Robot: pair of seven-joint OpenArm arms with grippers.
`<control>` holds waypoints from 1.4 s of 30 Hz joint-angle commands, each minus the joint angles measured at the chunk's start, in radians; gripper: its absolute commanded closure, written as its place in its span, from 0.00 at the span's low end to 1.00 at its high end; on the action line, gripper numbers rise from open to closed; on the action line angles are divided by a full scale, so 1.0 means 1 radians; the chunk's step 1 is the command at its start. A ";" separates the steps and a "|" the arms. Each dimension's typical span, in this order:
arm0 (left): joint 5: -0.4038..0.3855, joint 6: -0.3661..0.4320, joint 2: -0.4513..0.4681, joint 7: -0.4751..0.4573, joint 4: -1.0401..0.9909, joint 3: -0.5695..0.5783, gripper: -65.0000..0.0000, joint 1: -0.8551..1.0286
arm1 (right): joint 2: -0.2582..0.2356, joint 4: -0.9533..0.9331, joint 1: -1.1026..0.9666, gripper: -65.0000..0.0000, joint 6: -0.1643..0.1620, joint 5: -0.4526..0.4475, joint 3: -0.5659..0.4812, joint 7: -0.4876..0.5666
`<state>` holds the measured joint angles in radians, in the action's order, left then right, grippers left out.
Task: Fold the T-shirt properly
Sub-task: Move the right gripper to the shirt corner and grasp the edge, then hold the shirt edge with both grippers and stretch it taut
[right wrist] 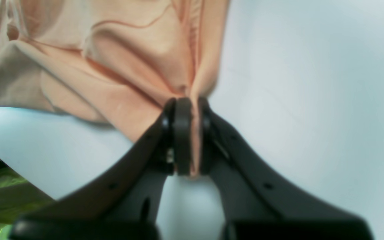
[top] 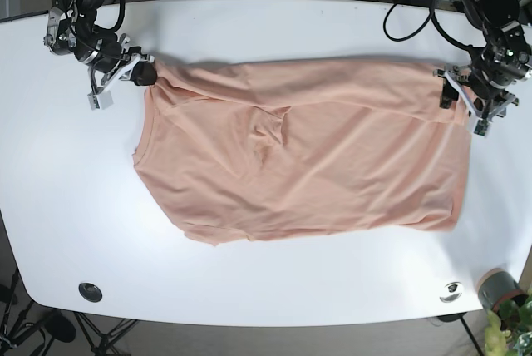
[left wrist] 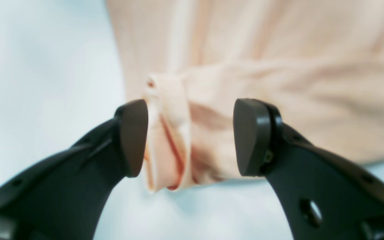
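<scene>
Right claw (right wrist: 187, 136) pinched tight on a bunched corner of the peach T-shirt (top: 307, 156), near the bench's (top: 266, 23) far left corner. Left claw (left wrist: 190, 136) wide apart, straddling a rolled hem fold, gripping nothing, by the far right edge. Shirt spread wrinkled across mid-bench. Best to close left on the hem fully, then lift both corners level, keeping cloth taut.

Lab setup: white table (top: 274, 32), cables (top: 407, 7) (back edge), tripod legs (top: 50, 327) below.
</scene>
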<state>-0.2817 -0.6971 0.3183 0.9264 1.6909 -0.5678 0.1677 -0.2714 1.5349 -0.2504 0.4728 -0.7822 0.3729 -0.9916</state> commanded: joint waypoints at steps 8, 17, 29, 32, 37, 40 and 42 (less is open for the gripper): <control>0.065 -0.001 0.025 -0.020 -0.055 0.004 0.42 -0.009 | -0.012 0.009 0.003 1.00 0.004 0.008 0.004 -0.006; 0.066 -0.001 0.077 -0.096 -0.170 0.004 0.42 -0.009 | -0.013 0.006 0.003 1.00 0.004 0.008 0.007 -0.006; 0.035 -0.001 0.193 -0.134 -0.337 -0.050 0.42 -0.015 | -0.025 0.005 -0.003 1.00 0.004 0.040 0.005 0.021; 0.026 -0.001 0.219 -0.134 -0.377 -0.073 0.46 -0.017 | -0.019 0.005 0.003 1.00 0.004 0.091 0.005 0.021; 0.026 -0.001 0.258 -0.135 -0.484 -0.079 0.63 -0.066 | -0.018 0.006 0.003 1.00 0.005 0.128 0.005 0.021; 0.020 -0.001 0.282 -0.129 -0.524 -0.080 0.68 -0.072 | -0.018 0.008 0.003 1.00 0.005 0.125 0.005 0.021; -0.001 -0.001 0.282 -0.125 -0.519 -0.080 0.67 -0.073 | -0.018 0.008 0.003 1.00 0.005 0.125 0.005 0.021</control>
<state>-0.2783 -0.7116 0.5667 0.8089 1.1553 -0.6346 0.1024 -0.2741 1.5352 -0.2481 0.4915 -0.7025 0.3729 -0.9543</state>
